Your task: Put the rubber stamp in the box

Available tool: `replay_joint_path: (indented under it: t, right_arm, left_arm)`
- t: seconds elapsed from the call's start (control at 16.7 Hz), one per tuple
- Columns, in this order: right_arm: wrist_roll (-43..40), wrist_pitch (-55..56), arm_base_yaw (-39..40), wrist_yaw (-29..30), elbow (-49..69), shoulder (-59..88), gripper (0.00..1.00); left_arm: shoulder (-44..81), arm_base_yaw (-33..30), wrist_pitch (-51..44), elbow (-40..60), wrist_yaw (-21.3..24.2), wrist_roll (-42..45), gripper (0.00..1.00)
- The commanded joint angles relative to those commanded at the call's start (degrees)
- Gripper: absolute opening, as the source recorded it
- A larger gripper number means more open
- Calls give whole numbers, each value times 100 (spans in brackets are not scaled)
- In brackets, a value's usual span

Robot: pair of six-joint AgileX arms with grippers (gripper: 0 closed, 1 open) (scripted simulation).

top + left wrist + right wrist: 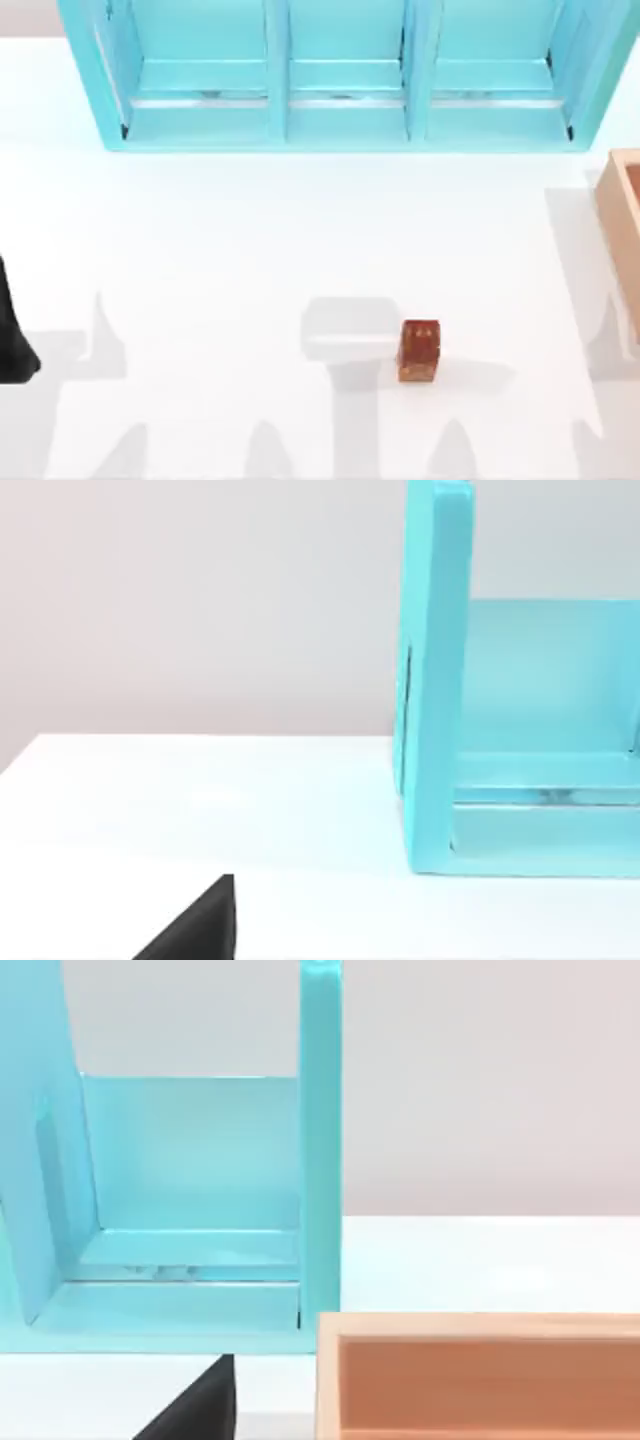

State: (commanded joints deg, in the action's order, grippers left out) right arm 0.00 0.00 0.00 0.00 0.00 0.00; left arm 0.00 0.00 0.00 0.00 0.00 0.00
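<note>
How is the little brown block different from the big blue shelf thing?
The rubber stamp is a small, glossy reddish-brown block with a lighter base; the shelf unit is turquoise and far larger. The stamp is one closed piece, while the shelf unit is open, split by upright dividers into compartments. The stamp stands alone near the table's front; the shelf unit spans the back. Both rest on the white table.

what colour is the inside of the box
Darker brownish-orange inside the light tan box, clearest in the right wrist view.
</note>
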Motion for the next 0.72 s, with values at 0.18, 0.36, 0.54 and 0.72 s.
replay_joint_path:
  t: [0.18,0.36,0.54,0.72]
  right_arm:
    - [45,-47,55,0,58,58,100]
    - [436,-458,518,12,598,594,100]
    - [1083,-1197,1256,40,1648,1678,100]
    - [1833,-2200,2090,73,2994,3263,100]
  left_arm:
    - [0,0,0,0,0,0,100]
    - [0,0,0,0,0,0,100]
    - [0,0,0,0,0,0,100]
    - [0,0,0,0,0,0,100]
